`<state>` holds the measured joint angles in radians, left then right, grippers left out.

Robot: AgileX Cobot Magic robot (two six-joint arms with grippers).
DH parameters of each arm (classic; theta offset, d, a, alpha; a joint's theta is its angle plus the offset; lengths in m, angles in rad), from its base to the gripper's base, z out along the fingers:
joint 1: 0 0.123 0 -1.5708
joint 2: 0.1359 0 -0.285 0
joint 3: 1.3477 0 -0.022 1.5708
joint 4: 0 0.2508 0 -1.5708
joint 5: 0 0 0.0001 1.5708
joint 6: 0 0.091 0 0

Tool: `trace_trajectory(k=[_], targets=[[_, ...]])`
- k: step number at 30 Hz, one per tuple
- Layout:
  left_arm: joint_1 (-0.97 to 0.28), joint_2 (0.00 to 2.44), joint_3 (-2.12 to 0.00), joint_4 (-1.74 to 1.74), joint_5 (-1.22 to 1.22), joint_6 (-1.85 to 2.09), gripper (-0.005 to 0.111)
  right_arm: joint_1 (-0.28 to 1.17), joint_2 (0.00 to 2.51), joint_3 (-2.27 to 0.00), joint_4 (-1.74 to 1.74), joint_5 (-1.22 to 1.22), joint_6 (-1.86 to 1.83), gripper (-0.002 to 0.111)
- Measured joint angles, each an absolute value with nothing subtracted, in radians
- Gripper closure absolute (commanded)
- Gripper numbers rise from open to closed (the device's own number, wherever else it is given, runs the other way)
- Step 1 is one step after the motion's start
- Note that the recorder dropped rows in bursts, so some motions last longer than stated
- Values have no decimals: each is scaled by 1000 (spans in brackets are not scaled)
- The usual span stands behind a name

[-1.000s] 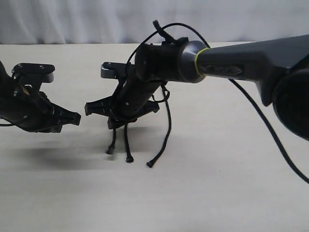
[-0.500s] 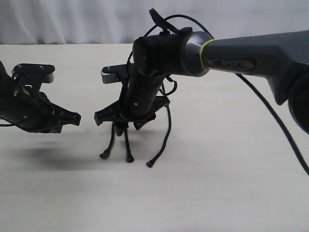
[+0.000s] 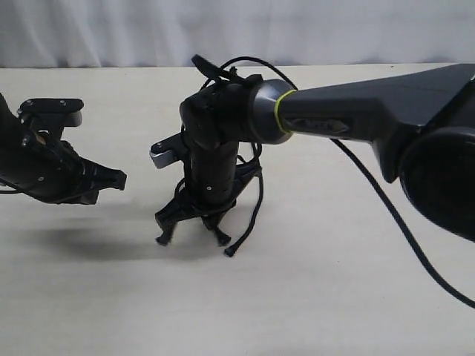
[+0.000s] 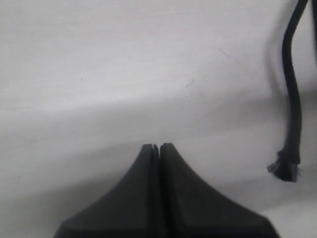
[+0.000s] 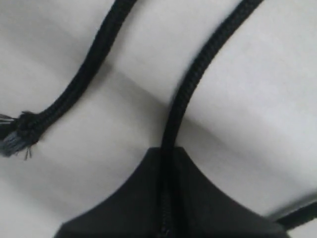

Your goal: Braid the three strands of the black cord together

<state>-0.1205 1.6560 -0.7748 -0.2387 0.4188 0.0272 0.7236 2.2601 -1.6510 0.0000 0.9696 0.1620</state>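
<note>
Pincer on the right arm point(image 5: 167, 149) was pressed together on one thin matte black rope strand point(image 5: 194, 74), which ran straight into the seam between its fingers. A second black strand point(image 5: 77, 84) lay just beside it on the pale beige surface point(image 5: 257, 99), clear of the pincer, ending in a frayed knobbed tip.

Left pincer point(image 4: 156, 147) was pressed together too, gripping nothing, above the surface. A black strand with a frayed end point(image 4: 295, 104) lay off to one side, not touching it; could not tell which of the three it was.

Exterior view: right arm point(image 3: 356, 122) stretched across the middle, wrist pointing down, covering most of the thin black cord point(image 3: 259, 202). One strand ran clear on the arm's right side, tip on the surface. Could not tell from there how the other strands lay or whether any crossed. Left pincer sat apart from the cord, on the left.
</note>
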Motion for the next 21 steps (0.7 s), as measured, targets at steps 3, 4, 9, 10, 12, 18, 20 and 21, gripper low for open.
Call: trace_trajectory(k=[3, 4, 9, 10, 12, 18, 20, 21], targets=[[-123, 1656, -775, -265, 419, 27, 107, 703, 2236, -1668, 0, 1026, 139, 104], [-130, 1656, -775, -272, 416, 27, 107, 690, 2220, -1675, 0, 1041, 126, 104], [-189, 1666, -775, -292, 390, 27, 107, 604, 2164, -1686, 0, 1072, 30, 104], [-205, 1672, -775, -292, 385, 27, 107, 583, 2162, -1686, 0, 1074, 10, 104], [-236, 1679, -775, -292, 378, 27, 107, 557, 2162, -1686, 0, 1080, -21, 104], [-292, 1683, -775, -301, 320, 27, 107, 457, 2162, -1641, 6, 1085, -65, 104], [-303, 1685, -775, -313, 294, 27, 107, 421, 2162, -1621, 32, 1074, -67, 104], [-306, 1685, -775, -316, 283, 27, 107, 404, 2162, -1608, 50, 1065, -67, 104]])
